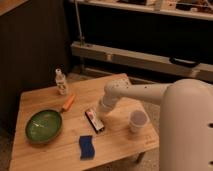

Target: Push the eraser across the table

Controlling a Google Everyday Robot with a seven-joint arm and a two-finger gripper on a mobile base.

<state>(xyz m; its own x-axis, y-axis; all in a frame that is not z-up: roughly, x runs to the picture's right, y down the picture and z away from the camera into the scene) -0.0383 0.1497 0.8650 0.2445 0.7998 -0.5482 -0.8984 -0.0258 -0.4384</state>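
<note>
Table (pixel 50 152) of light wooden planks, rounded at the corners, set low on a speckled floor (pixel 4 145). Behind it, at 12 o'clock, a pale horizontal beam (pixel 150 60) across dark racking; at 10 o'clock, a dark wall panel (pixel 30 45).

Eraser (pixel 95 120) near the middle of the tabletop, lying slantwise, black with a whitish top. Gripper (pixel 103 111) just at the eraser's 1 o'clock, low over the wood, fingers drawn together and clamped on nothing; contact with the eraser impossible to tell. White arm (pixel 135 91) reaching in from 3 o'clock.

Around the eraser: green frying pan at 9 o'clock, its orange handle at 10 o'clock, small bottle (pixel 61 82) at 11 o'clock, blue block (pixel 86 147) at 6 o'clock, white cup (pixel 138 120) at 3 o'clock, all apart from it.
</note>
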